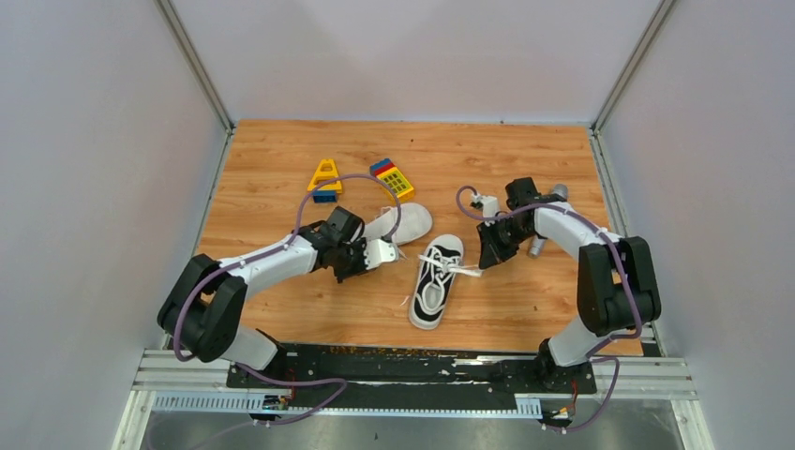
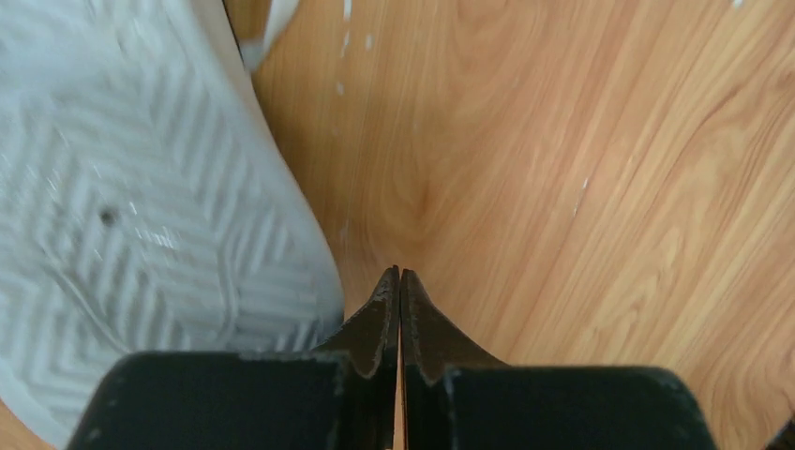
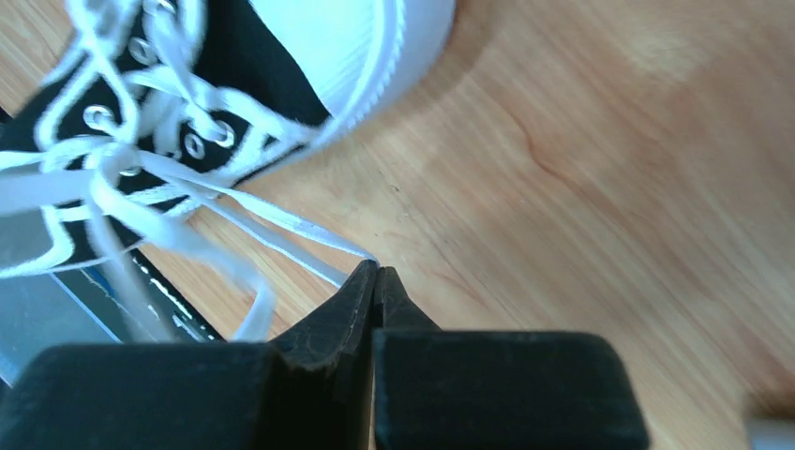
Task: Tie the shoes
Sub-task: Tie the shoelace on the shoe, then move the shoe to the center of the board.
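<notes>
One of the shoes (image 1: 436,281) stands upright mid-table, black canvas with a white toe cap and loose white laces (image 3: 141,159). A lace strand (image 1: 467,271) runs straight from it to my right gripper (image 1: 484,265), whose jaws are pressed together on the strand's end (image 3: 377,269). The other of the shoes (image 1: 405,223) lies tipped over behind it, its ribbed white sole (image 2: 122,216) showing. My left gripper (image 1: 386,251) sits low over the wood just beside that sole, shut with nothing between its fingers (image 2: 400,272).
A yellow triangular toy block (image 1: 324,178) and a colourful block (image 1: 392,178) lie at the back of the wooden table (image 1: 525,309). A grey metal cylinder (image 1: 538,247) lies under the right arm. Grey walls enclose both sides and the back.
</notes>
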Robot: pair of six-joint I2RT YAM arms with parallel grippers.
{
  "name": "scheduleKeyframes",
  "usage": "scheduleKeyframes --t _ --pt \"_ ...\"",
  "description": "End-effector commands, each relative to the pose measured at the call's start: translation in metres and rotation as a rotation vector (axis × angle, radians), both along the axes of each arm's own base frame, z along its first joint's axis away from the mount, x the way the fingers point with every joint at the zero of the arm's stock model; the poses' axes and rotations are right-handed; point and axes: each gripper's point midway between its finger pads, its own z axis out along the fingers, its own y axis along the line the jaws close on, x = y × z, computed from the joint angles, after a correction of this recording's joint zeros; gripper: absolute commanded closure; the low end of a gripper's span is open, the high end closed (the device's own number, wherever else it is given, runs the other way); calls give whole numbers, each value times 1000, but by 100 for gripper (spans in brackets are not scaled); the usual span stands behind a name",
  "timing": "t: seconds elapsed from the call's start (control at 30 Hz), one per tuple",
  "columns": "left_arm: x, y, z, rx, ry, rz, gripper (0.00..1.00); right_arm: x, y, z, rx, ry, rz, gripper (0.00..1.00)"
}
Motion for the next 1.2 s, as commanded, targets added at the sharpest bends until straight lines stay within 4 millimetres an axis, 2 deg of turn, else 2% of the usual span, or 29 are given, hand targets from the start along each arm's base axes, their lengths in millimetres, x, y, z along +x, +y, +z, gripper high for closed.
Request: scheduleKeyframes --t 0.0,0.07,0.1,0.13,0.2,0.27,0.37,0.53,0.63,0.7,0.73,0.77,0.8,0.83,0.87,0.9,0.93,0.97,1.03,1.07,1.1,1.13,1.17 --pt "1 6 34 -23 12 17 93 27 -2 44 34 -90 -15 100" --pt "4 -14 62 -125 -11 -26 81 29 8 67 102 -143 21 95" --pt "7 -18 69 -145 -19 -33 74 31 10 76 120 -176 37 89" --pt "13 -24 78 -164 -34 -33 72 32 12 85 133 -217 54 81" --pt "23 -29 89 -180 -64 -34 64 33 13 94 142 -272 95 69" --pt "32 -35 99 -223 -99 -33 60 36 11 100 133 -308 109 64" --pt "41 -50 117 -312 -147 -52 58 40 9 113 122 -344 104 59" --pt "60 -72 143 -433 -120 58 55 50 2 139 96 -434 15 56" --pt "71 -80 176 -511 -129 134 54 65 -11 177 71 -580 -145 55" --pt "78 -78 210 -570 -210 174 53 69 -15 199 82 -650 -211 43" --pt "83 -78 221 -588 -248 182 51 70 -16 205 93 -665 -242 34" --pt "90 -72 233 -587 -298 213 50 72 -16 205 106 -660 -276 25" --pt "94 -68 237 -576 -317 237 46 74 -15 200 123 -624 -323 14" --pt "102 -62 241 -552 -352 278 43 75 -13 191 130 -575 -359 8" --pt "101 -58 235 -519 -333 286 38 74 -9 180 143 -514 -370 3" --pt "97 -64 236 -506 -311 230 36 72 -5 166 149 -447 -374 1" --pt "82 -63 221 -456 -228 186 35 67 1 155 173 -385 -360 0" --pt "69 -74 220 -466 -174 74 36 62 4 144 196 -330 -360 0" --pt "39 -77 199 -457 -55 5 35 57 8 124 227 -251 -376 0" --pt "23 -80 174 -438 -13 -26 35 52 12 115 240 -208 -373 0" --pt "14 -81 170 -443 -25 -59 35 48 15 110 259 -175 -363 0" --pt "0 -86 149 -441 -9 -91 35 43 19 103 271 -138 -354 0" --pt "-9 -89 149 -470 -3 -98 35 40 20 97 273 -105 -361 1"
